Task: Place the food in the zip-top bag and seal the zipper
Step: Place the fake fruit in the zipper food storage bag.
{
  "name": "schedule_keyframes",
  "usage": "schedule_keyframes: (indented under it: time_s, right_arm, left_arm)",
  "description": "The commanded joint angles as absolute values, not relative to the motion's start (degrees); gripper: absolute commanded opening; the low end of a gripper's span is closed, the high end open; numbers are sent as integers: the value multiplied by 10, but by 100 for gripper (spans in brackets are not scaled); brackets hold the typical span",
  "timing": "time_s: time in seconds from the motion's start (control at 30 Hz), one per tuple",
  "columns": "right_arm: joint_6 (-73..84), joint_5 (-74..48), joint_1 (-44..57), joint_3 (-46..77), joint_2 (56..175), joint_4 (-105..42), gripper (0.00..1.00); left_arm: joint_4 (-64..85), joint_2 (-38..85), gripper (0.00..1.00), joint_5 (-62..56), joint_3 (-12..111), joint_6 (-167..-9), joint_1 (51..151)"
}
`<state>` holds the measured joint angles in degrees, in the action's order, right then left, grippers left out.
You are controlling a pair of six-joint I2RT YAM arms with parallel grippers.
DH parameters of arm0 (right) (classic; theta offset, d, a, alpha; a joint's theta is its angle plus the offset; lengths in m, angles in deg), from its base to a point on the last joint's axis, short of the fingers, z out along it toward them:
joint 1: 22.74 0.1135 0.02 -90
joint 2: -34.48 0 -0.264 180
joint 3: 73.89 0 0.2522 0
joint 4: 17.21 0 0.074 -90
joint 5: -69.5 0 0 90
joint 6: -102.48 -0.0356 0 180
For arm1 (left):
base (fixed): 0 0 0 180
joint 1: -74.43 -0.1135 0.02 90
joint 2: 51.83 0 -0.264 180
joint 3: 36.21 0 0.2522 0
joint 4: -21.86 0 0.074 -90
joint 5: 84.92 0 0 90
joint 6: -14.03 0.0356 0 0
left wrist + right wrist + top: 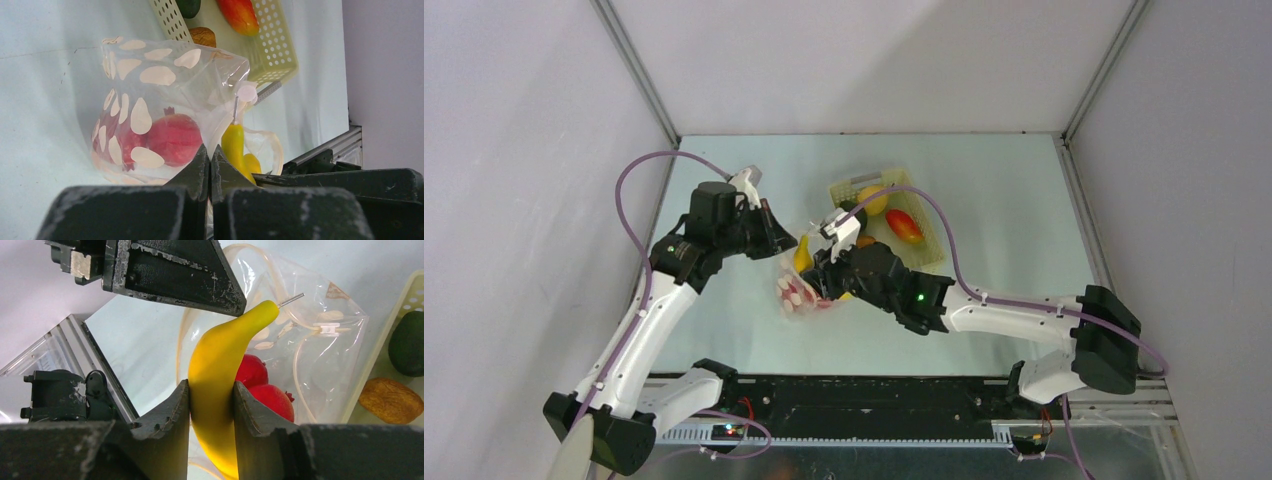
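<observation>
The clear zip-top bag (799,290) with white dots lies mid-table, its mouth held open toward the basket. My left gripper (776,232) is shut on the bag's mouth edge, seen pinched between the fingertips in the left wrist view (210,155). My right gripper (819,262) is shut on the yellow banana (220,365) and holds it tip first in the bag's mouth (320,350). Two red round fruits (267,397) sit inside the bag, also showing in the left wrist view (172,137). The zipper's small white slider (329,330) hangs on the bag's rim.
The pale yellow perforated basket (844,185) stands just behind the bag. It holds a red-orange piece (904,226), a yellow piece (873,200), a dark green oval piece (407,342) and a brown piece (390,400). Grey walls enclose the table on three sides.
</observation>
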<state>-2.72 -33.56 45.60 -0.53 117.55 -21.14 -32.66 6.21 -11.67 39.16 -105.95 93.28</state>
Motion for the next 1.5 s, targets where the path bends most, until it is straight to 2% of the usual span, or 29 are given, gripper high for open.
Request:
schedule_keyframes:
  time_s: [0.0, 0.2, 0.4, 1.0, 1.13, 1.27, 1.47]
  right_arm:
    - [-11, -328, 455, 18, 1159, -223, 8]
    - [-45, -290, 431, 21, 1181, -238, 9]
    - [-10, -270, 429, 48, 1206, -265, 10]
    - [99, -232, 475, 21, 1158, -292, 9]
    - [77, -265, 467, 21, 1159, -287, 8]
    - [-13, -286, 425, 31, 1170, -305, 9]
    - [-113, -320, 376, 85, 1208, -390, 9]
  left_arm:
    - [-300, 49, 0, -136, 396, -1058, 929]
    - [-281, 35, 0, -159, 388, -1054, 929]
    - [-276, 32, 0, -167, 386, -1053, 929]
    - [-281, 38, 0, -155, 387, -1054, 929]
    - [-279, 37, 0, -165, 387, -1053, 929]
    - [-273, 33, 0, -177, 384, -1050, 930]
    - [-256, 29, 0, -212, 378, -1046, 929]
